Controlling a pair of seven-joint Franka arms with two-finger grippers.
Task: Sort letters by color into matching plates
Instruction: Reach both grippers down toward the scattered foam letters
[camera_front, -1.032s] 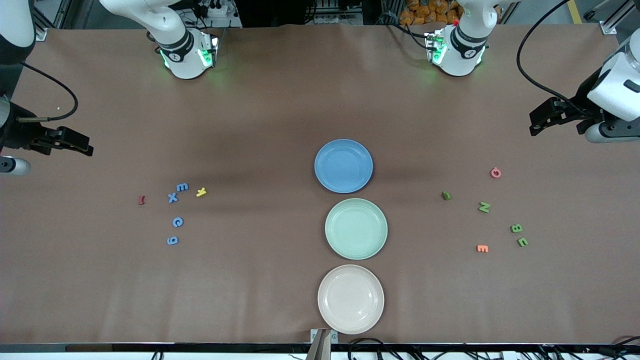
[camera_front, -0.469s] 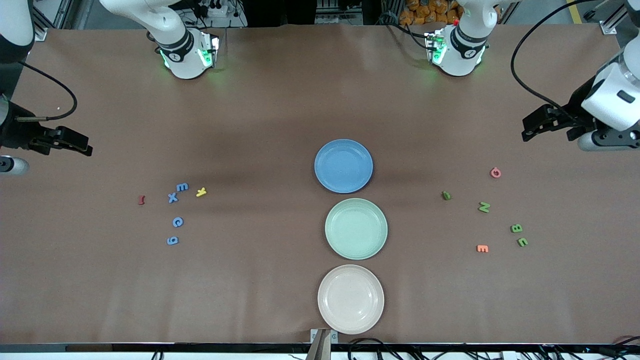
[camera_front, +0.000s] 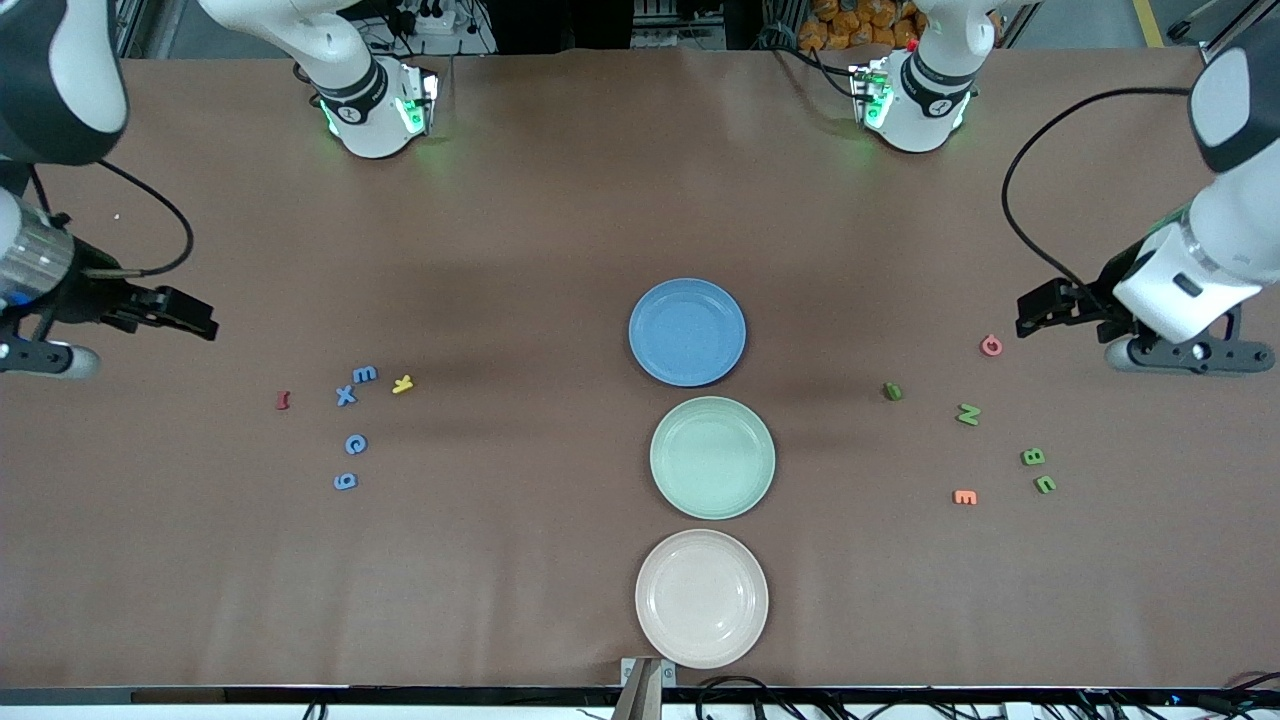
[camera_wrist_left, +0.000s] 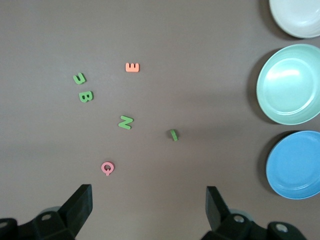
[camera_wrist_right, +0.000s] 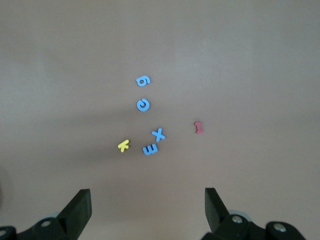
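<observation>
Three plates stand in a central row: we count one beige-pink plate (camera_front: 701, 598) nearest the camera, then the green plate (camera_front: 712, 457), then the blue plate (camera_front: 687, 331) farthest. All are empty, so we judge sorting not yet begun. Four blue letters (camera_front: 350, 427) lie toward the right arm's end, four green letters (camera_front: 1034, 457) toward the left arm's. Both grippers are up, released and empty: the right gripper (camera_front: 195, 318) near the blue group, the left gripper (camera_front: 1032, 312) by the pink letter (camera_front: 990, 345). Next, each must descend onto one letter, avoiding off-colour neighbours.
</observation>
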